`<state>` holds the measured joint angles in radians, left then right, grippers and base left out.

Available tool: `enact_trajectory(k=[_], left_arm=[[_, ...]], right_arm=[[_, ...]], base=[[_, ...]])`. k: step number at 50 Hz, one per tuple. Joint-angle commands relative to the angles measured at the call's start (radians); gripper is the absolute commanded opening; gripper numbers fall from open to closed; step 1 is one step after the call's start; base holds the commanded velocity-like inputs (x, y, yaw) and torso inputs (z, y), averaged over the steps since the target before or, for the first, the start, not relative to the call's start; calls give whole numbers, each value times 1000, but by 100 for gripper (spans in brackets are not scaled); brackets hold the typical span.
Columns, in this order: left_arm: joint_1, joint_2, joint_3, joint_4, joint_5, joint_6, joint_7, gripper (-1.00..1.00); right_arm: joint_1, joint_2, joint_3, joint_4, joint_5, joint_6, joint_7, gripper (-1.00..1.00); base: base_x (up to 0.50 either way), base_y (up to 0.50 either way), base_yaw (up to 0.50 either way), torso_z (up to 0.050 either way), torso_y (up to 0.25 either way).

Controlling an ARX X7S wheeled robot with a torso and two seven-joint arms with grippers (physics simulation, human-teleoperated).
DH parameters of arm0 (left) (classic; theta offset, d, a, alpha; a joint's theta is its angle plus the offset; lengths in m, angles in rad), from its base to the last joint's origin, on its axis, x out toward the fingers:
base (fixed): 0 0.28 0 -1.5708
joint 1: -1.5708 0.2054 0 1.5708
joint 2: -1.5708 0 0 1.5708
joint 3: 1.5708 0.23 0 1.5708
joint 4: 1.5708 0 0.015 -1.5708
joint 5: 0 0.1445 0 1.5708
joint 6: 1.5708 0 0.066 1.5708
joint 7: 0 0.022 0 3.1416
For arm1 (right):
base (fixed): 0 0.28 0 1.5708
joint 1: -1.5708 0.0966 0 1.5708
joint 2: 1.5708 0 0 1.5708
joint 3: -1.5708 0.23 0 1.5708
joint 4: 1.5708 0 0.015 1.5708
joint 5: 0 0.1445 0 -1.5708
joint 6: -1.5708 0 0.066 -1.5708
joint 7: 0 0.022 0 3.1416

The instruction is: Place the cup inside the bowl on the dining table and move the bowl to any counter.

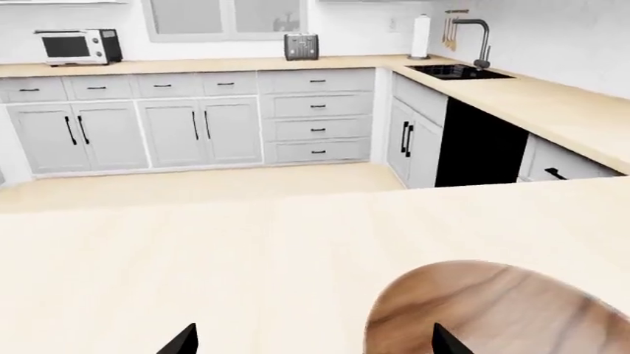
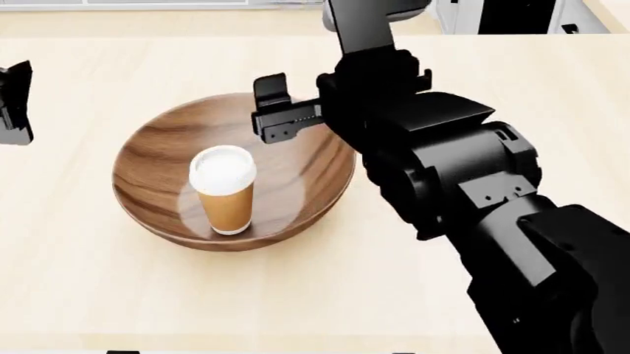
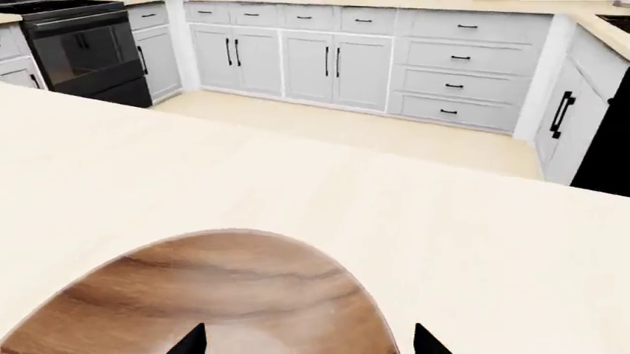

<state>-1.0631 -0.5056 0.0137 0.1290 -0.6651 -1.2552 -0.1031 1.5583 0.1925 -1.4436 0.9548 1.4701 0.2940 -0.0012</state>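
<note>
Head view, cup: the cup stands upright inside the bowl, on its pale flat base; only this view shows it.
Head view, bowl: it rests on the dining table, roughly mid-tabletop.
Head view, right gripper: the right gripper hangs over the bowl's far rim at the end of a bulky black arm; its fingers hold nothing, though how far they are spread cannot be told from here.
Head view, left gripper: only a dark sliver of the left gripper shows at the frame edge, apart from the bowl; its spread cannot be told here.
Left wrist view, bowl: part of the bowl's rim and grain shows, with no cup in sight.
Left wrist view, left gripper: two black fingertips stand wide apart with table and part of the bowl between them, gripping nothing.
Left wrist view, background: the counter carries a sink, microwave and toaster, seen nowhere else.
Right wrist view, right gripper: fingertips stand wide apart above the bowl's wood, empty.
Right wrist view, background: a black oven and white cabinets lie beyond the table.
</note>
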Motion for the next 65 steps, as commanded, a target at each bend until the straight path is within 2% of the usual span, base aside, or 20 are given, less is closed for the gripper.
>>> enact_trajectory(k=[1, 6, 12, 14, 23, 32, 55, 59, 61, 65], left_arm=[[71, -106, -52, 69, -39, 44, -8, 100], [88, -123, -84, 98, -66, 13, -9, 100], [44, -13, 21, 51, -2, 44, -80, 100], [43, 0, 30, 44, 5, 52, -88, 100], [63, -70, -75, 94, -59, 9, -65, 100], [58, -69, -189, 123, -125, -70, -106, 100], [65, -50, -301, 136, -207, -156, -157, 100], [60, -52, -296, 126, -206, -150, -158, 100], [52, -43, -247, 76, -167, -88, -136, 100], [75, -34, -282, 134, -199, -131, -168, 100]], right_arm=[[-33, 113, 33, -135, 56, 59, 166, 100], [-70, 134, 57, -180, 95, 63, 199, 100], [-91, 140, 63, -190, 117, 80, 219, 100], [-94, 140, 66, -188, 123, 83, 220, 100], [-99, 129, 79, -152, 138, 84, 218, 100], [-107, 105, 106, -92, 180, 101, 192, 100], [-105, -24, 133, 214, 245, 179, 32, 100], [-105, -39, 132, 243, 244, 186, 17, 100], [-106, -54, 129, 277, 242, 192, 4, 100], [-102, -78, 120, 319, 233, 198, -19, 100]], base=[[0, 0, 0, 0, 0], [0, 0, 0, 0, 0], [0, 0, 0, 0, 0], [0, 0, 0, 0, 0], [0, 0, 0, 0, 0], [0, 0, 0, 0, 0], [0, 0, 0, 0, 0], [0, 0, 0, 0, 0], [0, 0, 0, 0, 0], [0, 0, 0, 0, 0]])
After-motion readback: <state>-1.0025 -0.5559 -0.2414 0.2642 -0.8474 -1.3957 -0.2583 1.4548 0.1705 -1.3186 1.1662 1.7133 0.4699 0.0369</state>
